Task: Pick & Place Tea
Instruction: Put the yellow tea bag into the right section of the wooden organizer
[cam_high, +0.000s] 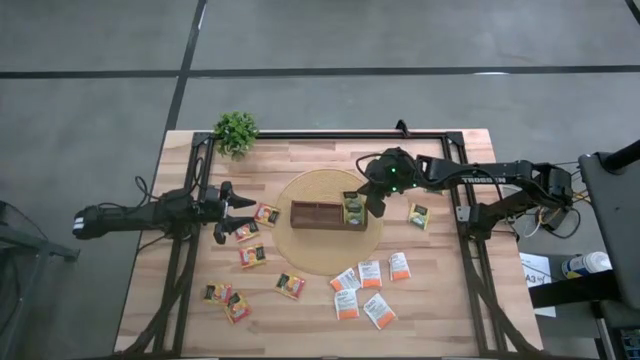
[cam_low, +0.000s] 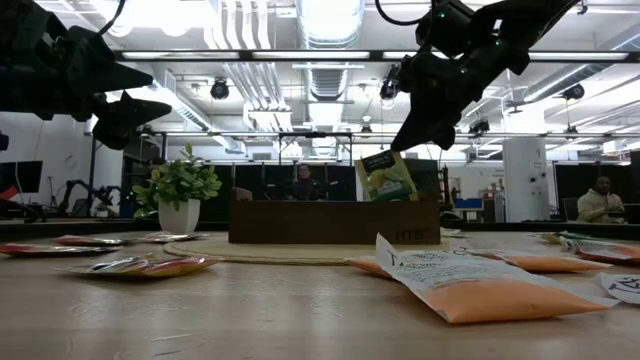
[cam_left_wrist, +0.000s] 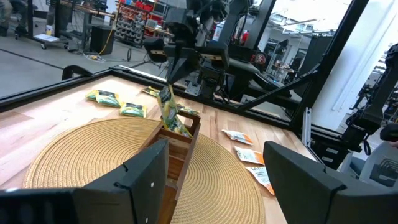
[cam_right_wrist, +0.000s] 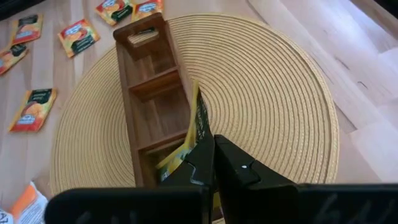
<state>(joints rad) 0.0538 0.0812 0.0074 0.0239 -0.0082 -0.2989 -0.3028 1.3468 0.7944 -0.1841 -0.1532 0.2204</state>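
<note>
A dark green-yellow tea sachet (cam_right_wrist: 198, 121) stands on edge in the end compartment of the long brown box (cam_high: 318, 214), which lies on a round woven mat (cam_high: 322, 258). My right gripper (cam_right_wrist: 214, 152) hangs over that end of the box, shut on the sachet. My left gripper (cam_high: 238, 212) is open and hovers over the table's left part, touching nothing. Yellow-red-black sachets (cam_high: 252, 254) lie flat near it. White-orange sachets (cam_high: 368, 287) lie toward the near edge. One more green-yellow sachet (cam_high: 418, 215) lies to the right of the mat. My right gripper pinches the green-yellow sachet by its upper edge (cam_right_wrist: 206, 134) between the two fingers. The fingers come slanting down from above and from the table's right. The sachet stands nearly upright (cam_low: 386, 178), with its lower part down inside the box's end compartment.
A small potted plant (cam_high: 236, 131) stands at the far left corner. A black frame (cam_high: 468, 240) runs along the table's sides and far edge. The box's other compartments (cam_right_wrist: 149, 65) look bare. People sit in the room beyond the table (cam_low: 600, 200).
</note>
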